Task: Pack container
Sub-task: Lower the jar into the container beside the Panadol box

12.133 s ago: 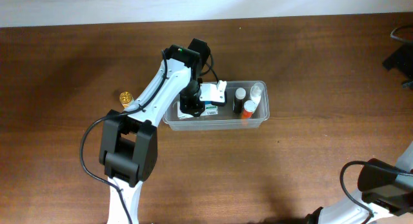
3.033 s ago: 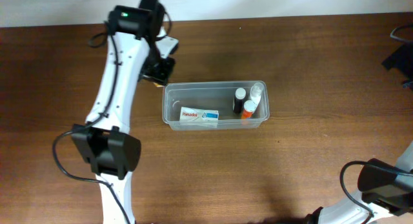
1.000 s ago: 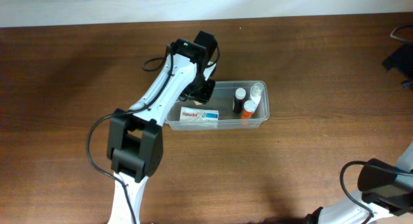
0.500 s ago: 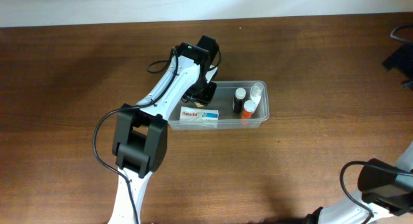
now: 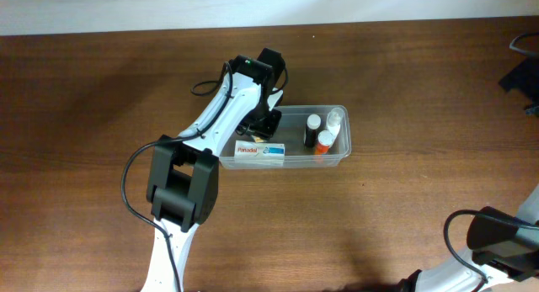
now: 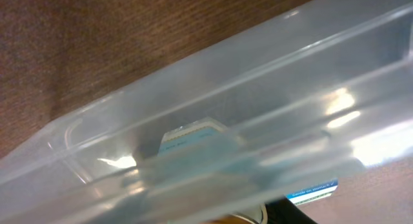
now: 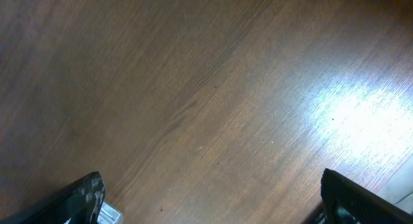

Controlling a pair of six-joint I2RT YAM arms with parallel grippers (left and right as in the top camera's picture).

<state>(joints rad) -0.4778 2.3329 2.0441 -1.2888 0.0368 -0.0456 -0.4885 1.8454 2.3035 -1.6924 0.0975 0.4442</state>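
Observation:
The clear plastic container (image 5: 338,109) stands on the brown table. Inside lie a white and blue Panadol box (image 5: 259,151) at the left front and three small bottles at the right end: a black one (image 5: 312,128), an orange one (image 5: 324,144) and a clear one (image 5: 334,119). My left gripper (image 5: 268,119) hangs over the container's left end, its fingers hidden under the wrist. The left wrist view shows the container wall (image 6: 258,75) very close, the box (image 6: 190,137) through it, and a small gold thing (image 6: 235,219) at the bottom edge by the jaws. My right gripper (image 7: 210,204) is open over bare table.
The right arm's forearm shows at the table's front right corner, far from the container. My right gripper hangs at the right edge. A pale wall runs along the table's far edge.
The left arm swung from the table left of the container to over its left end. It has barely moved in the last half second. The gold thing no longer lies on the table.

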